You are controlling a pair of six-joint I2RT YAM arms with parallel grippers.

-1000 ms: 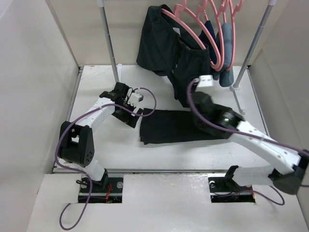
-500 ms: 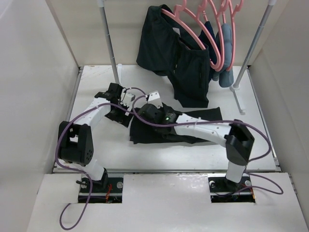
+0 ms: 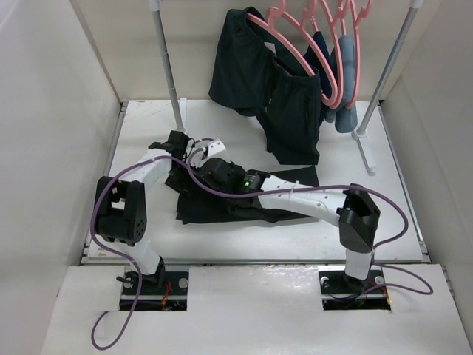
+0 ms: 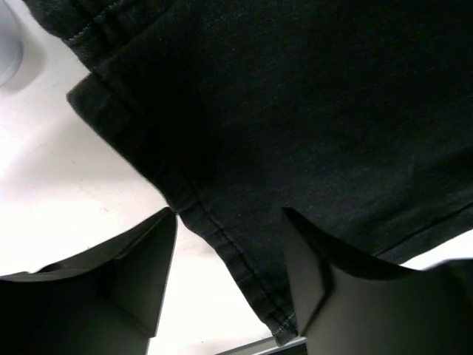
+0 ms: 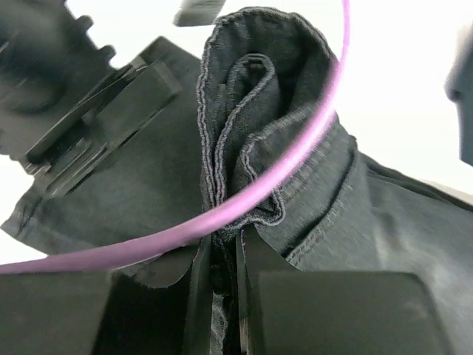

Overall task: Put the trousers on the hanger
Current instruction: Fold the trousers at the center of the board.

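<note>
Top view: black trousers point(image 3: 214, 211) rumpled on the bench point(image 3: 148, 126), both arms meeting at their left end; pink hanger point(image 3: 332, 89) hanging at the back, well apart from them.

Left wrist: left end effector point(image 4: 229, 277) part open, one finger on either side of a stitched hem.

Right wrist: right end effector point(image 5: 222, 296) pinched narrow on a bunched fold of the trousers, purple cable point(image 5: 288, 166) crossing in front.

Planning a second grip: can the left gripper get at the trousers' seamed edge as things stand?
Probably yes. The left gripper is part open, and the trousers' seamed edge runs between its fingers with nothing over it. The right gripper pinches a fold elsewhere, out of the left wrist view.
</note>
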